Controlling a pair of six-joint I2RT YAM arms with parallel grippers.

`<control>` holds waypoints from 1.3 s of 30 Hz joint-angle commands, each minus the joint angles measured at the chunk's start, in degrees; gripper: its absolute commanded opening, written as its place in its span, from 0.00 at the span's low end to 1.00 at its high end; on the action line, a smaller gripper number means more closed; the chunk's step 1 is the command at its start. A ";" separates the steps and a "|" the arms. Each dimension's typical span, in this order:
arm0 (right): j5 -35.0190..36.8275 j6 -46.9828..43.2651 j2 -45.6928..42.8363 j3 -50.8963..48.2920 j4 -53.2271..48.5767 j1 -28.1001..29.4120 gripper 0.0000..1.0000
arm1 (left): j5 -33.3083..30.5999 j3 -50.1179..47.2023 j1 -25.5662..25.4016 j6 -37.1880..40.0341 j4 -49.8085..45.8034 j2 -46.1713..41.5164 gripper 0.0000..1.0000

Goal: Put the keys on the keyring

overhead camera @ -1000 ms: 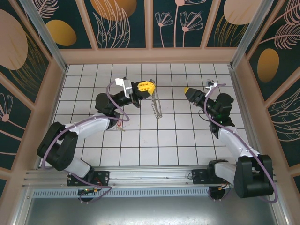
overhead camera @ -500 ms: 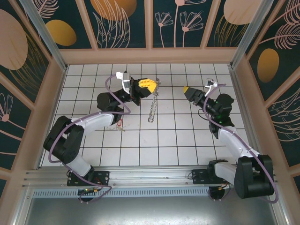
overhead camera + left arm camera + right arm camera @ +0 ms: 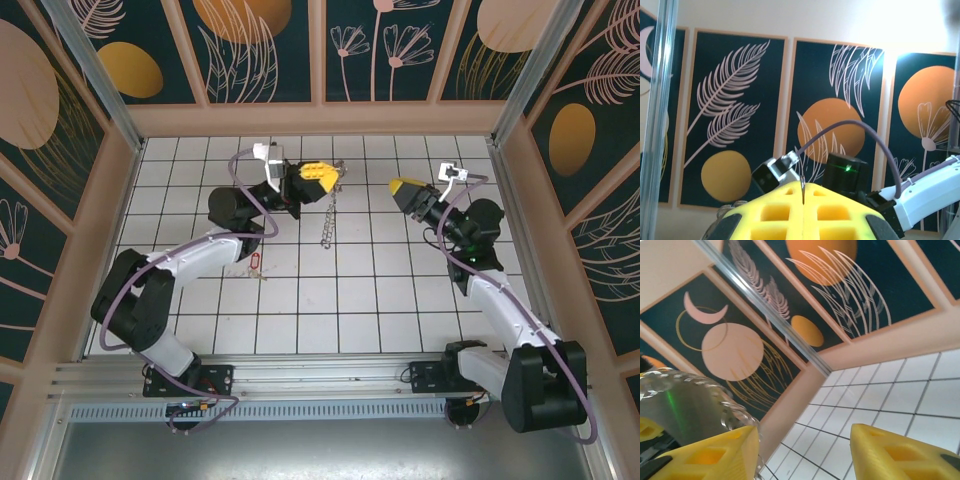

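My left gripper (image 3: 318, 177) is raised over the far middle tiles, shut on the top of the keyring (image 3: 328, 215), which hangs below it as a thin silvery strand. In the left wrist view the yellow fingers (image 3: 770, 215) press together on a thin wire of the keyring (image 3: 803, 189). A key (image 3: 257, 263) with a red-pink head lies on the floor under the left forearm. My right gripper (image 3: 402, 187) is open, held up to the right of the ring and facing it. Nothing sits between its yellow fingers (image 3: 890, 450), and a blurred beaded edge of the keyring (image 3: 727, 407) shows beside its left finger.
White tiled floor (image 3: 340, 300) is walled by peach-framed panels (image 3: 320, 115) on three sides. The right arm's wrist camera (image 3: 774, 172) and black housing (image 3: 847, 172) face my left gripper at close range. Both arm bases stand at the near edge.
The left gripper has risen and turned, and the keyring now hangs down to the left from it instead of slanting to the right. The right gripper has shifted slightly towards the ring.
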 commanded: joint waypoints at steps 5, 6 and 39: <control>-6.02 -1.02 -1.18 5.72 5.16 1.73 0.49 | 3.04 10.49 0.17 16.65 -36.16 -4.32 0.00; -6.58 -1.38 -1.15 6.27 5.02 1.80 0.49 | 3.21 11.04 0.15 17.92 -38.40 -4.46 0.00; -25.15 -7.71 8.73 16.68 5.59 6.45 0.24 | 16.90 22.79 0.14 27.54 -61.50 0.97 0.00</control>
